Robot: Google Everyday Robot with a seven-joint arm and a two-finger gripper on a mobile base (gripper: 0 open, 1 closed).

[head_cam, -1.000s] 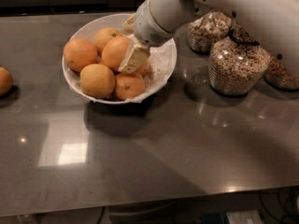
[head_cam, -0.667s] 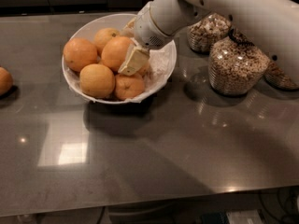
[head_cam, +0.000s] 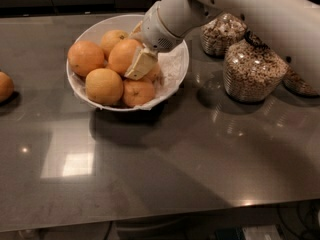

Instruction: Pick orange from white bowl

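The white bowl (head_cam: 175, 79) with crinkled paper lining stands at the back left of the dark counter and holds several oranges. The large deep-orange orange (head_cam: 122, 55) lies in the middle of the bowl. My gripper (head_cam: 140, 60) reaches down into the bowl from the upper right and rests against this orange's right side. Another big orange (head_cam: 85, 57) lies at the left, a paler one (head_cam: 104, 85) at the front, and a smaller one (head_cam: 137, 92) below the gripper. The arm hides the bowl's back right part.
A lone orange (head_cam: 5, 86) lies on the counter at the far left edge. Glass jars of cereal stand to the right of the bowl: one in front (head_cam: 252, 71), one behind it (head_cam: 222, 34). The counter's front edge runs along the bottom.
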